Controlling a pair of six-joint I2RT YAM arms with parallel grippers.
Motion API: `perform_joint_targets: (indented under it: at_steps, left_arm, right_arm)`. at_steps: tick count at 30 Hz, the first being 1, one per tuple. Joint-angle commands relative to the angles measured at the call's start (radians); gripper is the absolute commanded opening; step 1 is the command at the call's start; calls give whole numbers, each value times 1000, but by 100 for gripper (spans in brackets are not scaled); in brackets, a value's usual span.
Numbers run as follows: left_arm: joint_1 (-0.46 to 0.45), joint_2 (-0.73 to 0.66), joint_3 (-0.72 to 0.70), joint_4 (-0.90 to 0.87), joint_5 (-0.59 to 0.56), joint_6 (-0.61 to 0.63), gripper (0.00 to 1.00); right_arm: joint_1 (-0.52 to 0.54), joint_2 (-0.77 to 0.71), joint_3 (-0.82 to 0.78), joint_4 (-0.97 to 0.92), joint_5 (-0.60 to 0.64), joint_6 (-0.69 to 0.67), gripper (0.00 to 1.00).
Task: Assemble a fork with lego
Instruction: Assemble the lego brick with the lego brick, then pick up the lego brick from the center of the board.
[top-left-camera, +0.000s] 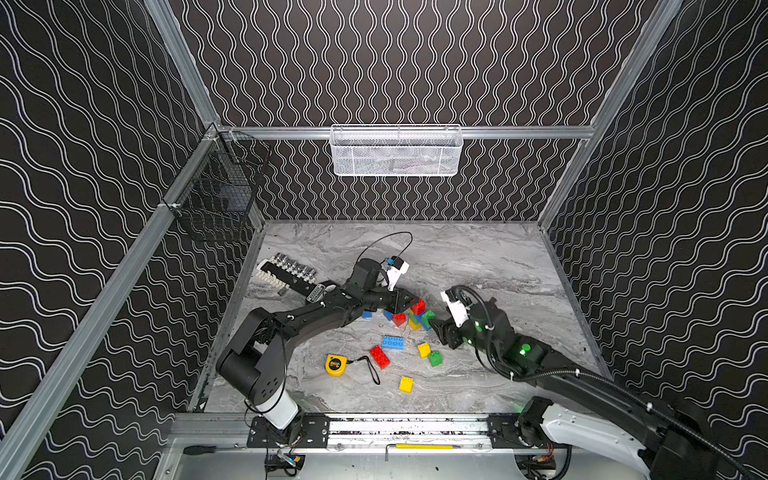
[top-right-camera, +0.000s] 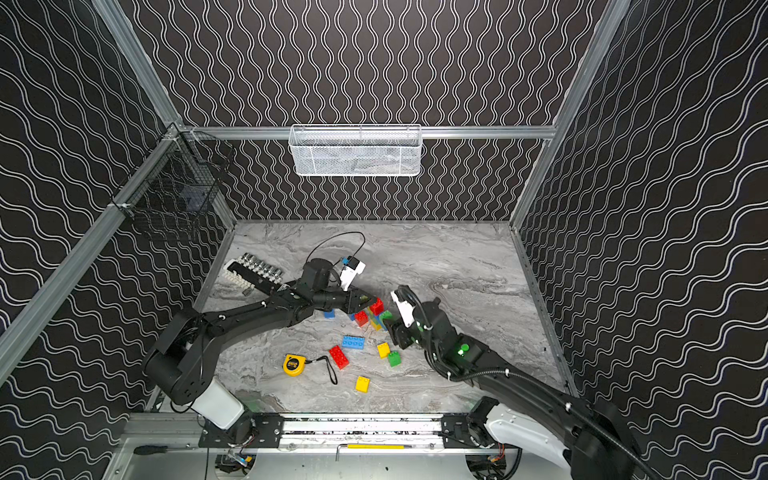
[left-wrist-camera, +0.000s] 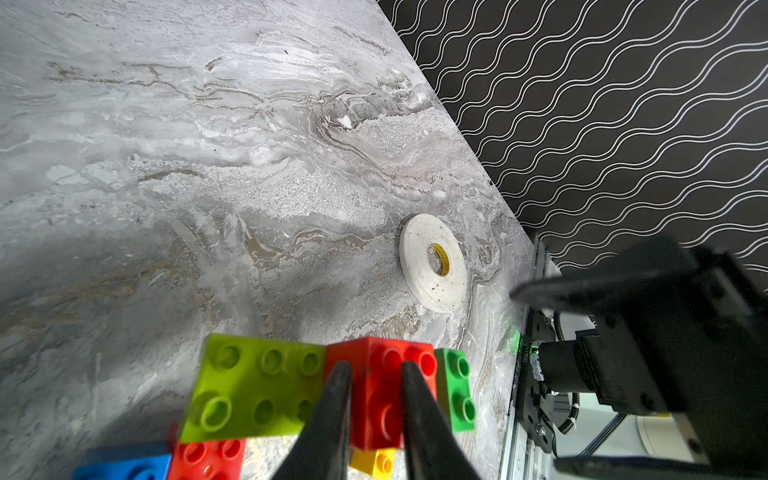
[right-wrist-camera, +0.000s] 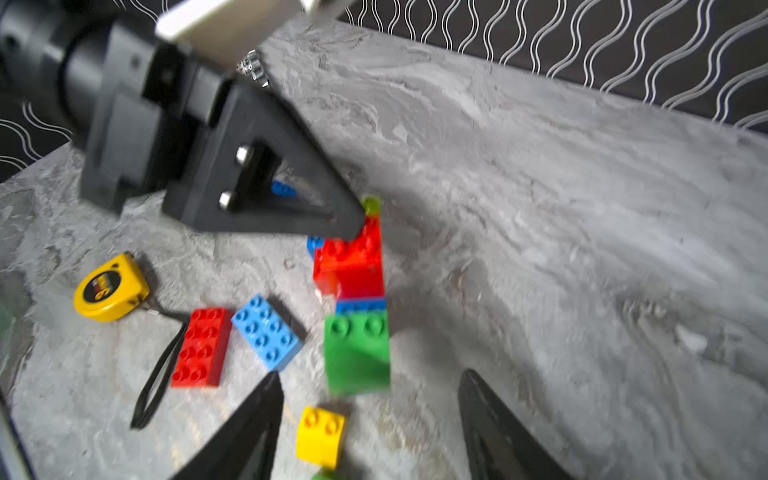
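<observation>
While L pincer (left-wrist-camera: 376, 366) clamps red brick (left-wrist-camera: 374, 353), tape measure (top-left-camera: 336, 365) lies nr loose lego (top-left-camera: 392, 342).

In both top views the scene is evenly and brightly lit from above; only soft, short shadows are cast on the marble tabletop (top-left-camera: 478, 257) beneath the arms. Straight aluminium rails (top-left-camera: 83, 332) are splayed outward towards the edges by the wide lens. A green glow is thrown by an indicator light (top-left-camera: 525, 348) on the right arm. In the left wrist view the white tape roll (left-wrist-camera: 432, 262) is rendered sharp, while the red brick (left-wrist-camera: 376, 415) held by the left gripper (left-wrist-camera: 376, 365) is slightly soft. The right wrist view is smeared throughout by motion blur; the green brick (right-wrist-camera: 357, 353) and the spread fingers (right-wrist-camera: 249, 436) of the right gripper (right-wrist-camera: 370, 374) are most affected.
</observation>
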Motion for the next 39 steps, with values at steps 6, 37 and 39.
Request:
perform_joint_targets:
  at_steps: [6, 37, 39]
  left_arm:
    - [2, 20, 0, -134, -60, 13, 25]
    - [2, 16, -5, -131, -58, 13, 24]
    - [2, 17, -5, -131, -57, 13, 24]
  right_arm:
    - [297, -81, -86, -93, 357, 331, 66]
    - [231, 247, -122, 30, 192, 415, 58]
    - [231, 262, -117, 23, 200, 419, 57]
